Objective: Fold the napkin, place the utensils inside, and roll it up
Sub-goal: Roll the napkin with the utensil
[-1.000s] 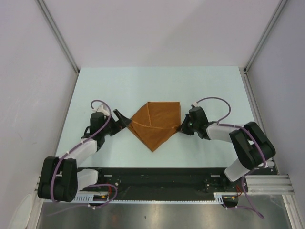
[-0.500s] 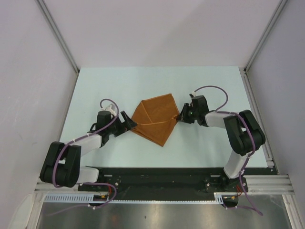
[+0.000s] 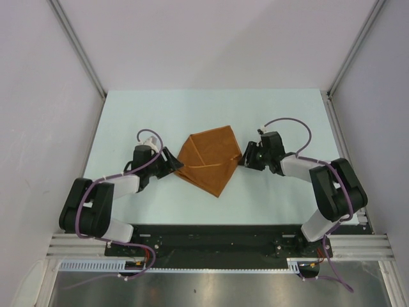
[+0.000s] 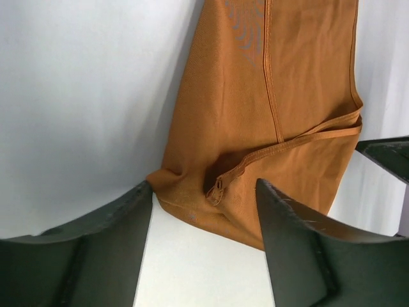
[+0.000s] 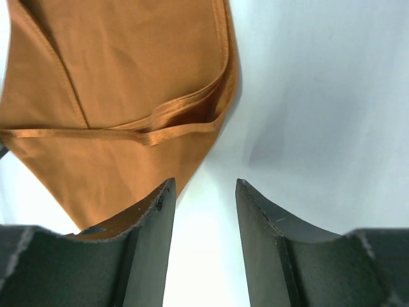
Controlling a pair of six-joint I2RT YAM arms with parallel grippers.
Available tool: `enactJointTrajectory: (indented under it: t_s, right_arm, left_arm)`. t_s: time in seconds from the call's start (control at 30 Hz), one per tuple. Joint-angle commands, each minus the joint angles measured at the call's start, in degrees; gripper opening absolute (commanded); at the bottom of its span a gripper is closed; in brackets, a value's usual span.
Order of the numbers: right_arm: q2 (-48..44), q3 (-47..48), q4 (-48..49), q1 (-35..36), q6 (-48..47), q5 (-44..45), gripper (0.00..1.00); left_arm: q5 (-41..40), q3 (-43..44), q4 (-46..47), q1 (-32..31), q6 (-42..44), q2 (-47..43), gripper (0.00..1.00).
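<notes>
The rust-brown napkin (image 3: 208, 160) lies folded on the pale table, its hemmed edges crossing the top layer. My left gripper (image 3: 174, 165) is at its left corner. In the left wrist view the napkin (image 4: 255, 115) has a puckered corner lying just ahead of and between the parted fingers of that gripper (image 4: 203, 184), which is open. My right gripper (image 3: 244, 157) sits at the napkin's right corner. In the right wrist view it (image 5: 204, 184) is open over bare table, with the napkin (image 5: 115, 96) beside its left finger. The utensils are out of view.
The table (image 3: 211, 109) is walled by grey panels with aluminium posts (image 3: 77, 45) at left and right. A black rail (image 3: 211, 236) with the arm bases runs along the near edge.
The right gripper has opened and let go of the napkin's right corner. The napkin shifted away and turned a little. The left gripper moved in to the left corner and its jaws narrowed.
</notes>
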Motion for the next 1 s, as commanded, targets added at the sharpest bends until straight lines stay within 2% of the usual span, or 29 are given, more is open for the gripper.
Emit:
enactJointTrajectory:
  t_s: [0.0, 0.13, 0.17, 0.23, 0.27, 0.33, 0.37, 0.43, 0.63, 0.97]
  right_arm:
    - [-5.1, -0.7, -0.9, 0.6, -0.4, 1.4, 0.48]
    - [-8.3, 0.3, -3.4, 2.6, -1.6, 3.4, 0.48]
    - [-9.1, 0.8, -4.5, 3.2, -2.8, 3.9, 0.49]
    - [-11.0, 2.1, -6.5, 5.4, -4.6, 4.6, 0.49]
    - [-11.6, 2.6, -6.8, 6.3, -5.3, 4.9, 0.5]
    - [-12.6, 3.7, -6.7, 10.4, -8.7, 6.4, 0.55]
    - [-12.5, 4.2, -6.2, 12.5, -10.3, 7.5, 0.62]
    - [-11.5, 5.6, -5.7, 18.6, -14.9, 12.7, 0.68]
    - [-2.6, 10.1, 0.2, 31.6, -20.3, 25.2, 0.73]
    - [12.7, 19.4, 8.5, 44.7, -24.0, 41.8, 0.78]
  left_arm:
    - [0.3, 0.1, 2.7, -1.0, 0.8, 1.2, 0.63]
    - [0.7, 0.1, 3.0, -1.1, 0.6, 2.0, 0.46]
    - [0.8, 0.1, 3.0, -1.1, 0.5, 1.8, 0.37]
    - [1.1, 0.3, 2.6, -1.1, 0.6, 1.4, 0.25]
    - [1.2, 0.5, 2.3, -1.1, 0.6, 1.1, 0.15]
    - [2.0, 0.8, 1.3, -1.1, 0.1, 0.3, 0.07]
    - [2.2, 0.9, 1.0, -1.1, -0.2, 0.1, 0.0]
    - [3.6, 1.6, -0.2, -1.1, -0.9, -0.6, 0.0]
    - [7.6, 4.3, -3.9, -1.1, -2.3, -1.2, 0.0]
    - [7.9, 6.1, -7.5, -1.0, -1.4, -0.1, 0.0]
